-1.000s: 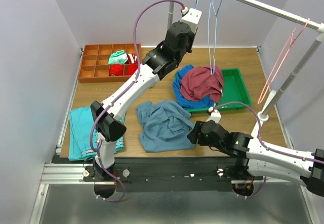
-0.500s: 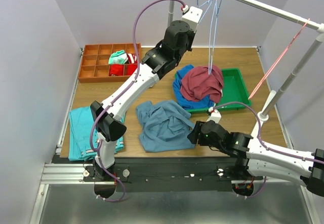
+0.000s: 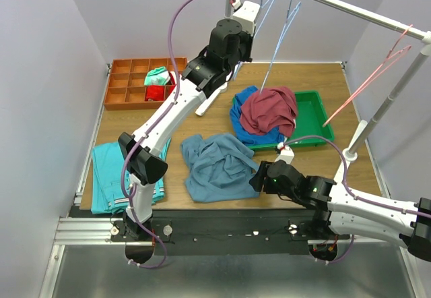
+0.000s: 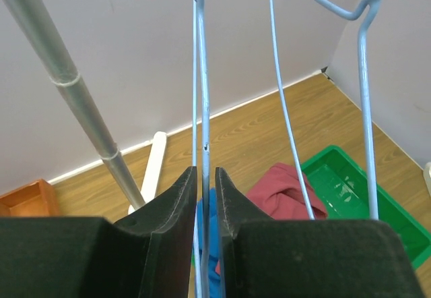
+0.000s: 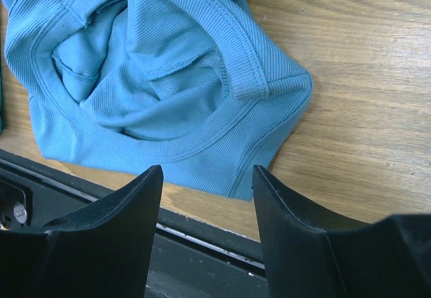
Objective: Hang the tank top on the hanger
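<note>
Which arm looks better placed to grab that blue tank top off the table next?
Right. The right gripper, open, hangs over the tank top; the left gripper is up high, nearly shut around the hanger's wire.

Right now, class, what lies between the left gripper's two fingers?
The thin wire of the light-blue hanger runs down the narrow gap between the fingers of the left gripper, which do not yet pinch it. The left wrist view shows this.

Over the green tray's (image 3: 316,117) left end, the hanger (image 4: 203,75) and its twin (image 4: 366,109) slanted down from the rail (image 3: 350,9), cluttering the air. Right of the tray, the post (image 3: 387,101) and a pink hanger (image 3: 367,82) barred passage. Beyond the tray, the table (image 3: 323,79) lay open.
</note>
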Motion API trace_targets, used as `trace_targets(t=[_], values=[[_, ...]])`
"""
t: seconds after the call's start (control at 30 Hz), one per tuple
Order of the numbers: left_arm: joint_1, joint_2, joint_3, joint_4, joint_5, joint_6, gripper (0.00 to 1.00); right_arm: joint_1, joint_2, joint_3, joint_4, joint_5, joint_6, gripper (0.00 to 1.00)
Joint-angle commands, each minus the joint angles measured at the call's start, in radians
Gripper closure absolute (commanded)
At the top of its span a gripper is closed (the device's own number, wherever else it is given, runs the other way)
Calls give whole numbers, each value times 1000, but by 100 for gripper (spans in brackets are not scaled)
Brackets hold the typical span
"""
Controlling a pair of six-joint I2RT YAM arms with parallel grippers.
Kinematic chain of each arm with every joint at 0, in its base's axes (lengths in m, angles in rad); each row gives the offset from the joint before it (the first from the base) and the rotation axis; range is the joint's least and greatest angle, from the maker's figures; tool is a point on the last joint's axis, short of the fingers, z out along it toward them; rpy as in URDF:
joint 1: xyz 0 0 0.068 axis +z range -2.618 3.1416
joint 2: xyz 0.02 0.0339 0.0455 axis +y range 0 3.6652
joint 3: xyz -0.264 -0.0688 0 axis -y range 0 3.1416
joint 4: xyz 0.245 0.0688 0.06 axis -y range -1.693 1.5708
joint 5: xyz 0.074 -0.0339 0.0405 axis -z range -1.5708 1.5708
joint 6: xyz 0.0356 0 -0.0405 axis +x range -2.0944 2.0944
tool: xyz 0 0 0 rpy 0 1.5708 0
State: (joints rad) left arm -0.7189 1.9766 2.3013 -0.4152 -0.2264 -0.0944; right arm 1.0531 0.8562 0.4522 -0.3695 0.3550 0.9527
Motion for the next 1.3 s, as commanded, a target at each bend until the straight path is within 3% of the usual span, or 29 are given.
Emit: trace_targets(t=[0.0,0.17,0.27,0.4,0.73,0.93,1.27], values=[[1,31,35,-30,61,-28,75,5,-8,11,-31,35,9,36],[3,39,24,-30,65,-41,76,5,-11,13,-31,30,6,33],[6,33,4,-11,61,-48,81,5,-16,17,-39,33,3,32],[4,25,12,6,48,-48,100,5,-19,26,-52,42,3,29],[4,-33,73,30,-11,1,100,5,-16,39,-57,52,-19,28],[4,-85,17,40,-13,30,100,5,20,55,-48,48,-29,27],[4,-251,-227,76,-25,41,100,5,24,69,-55,56,-42,27]])
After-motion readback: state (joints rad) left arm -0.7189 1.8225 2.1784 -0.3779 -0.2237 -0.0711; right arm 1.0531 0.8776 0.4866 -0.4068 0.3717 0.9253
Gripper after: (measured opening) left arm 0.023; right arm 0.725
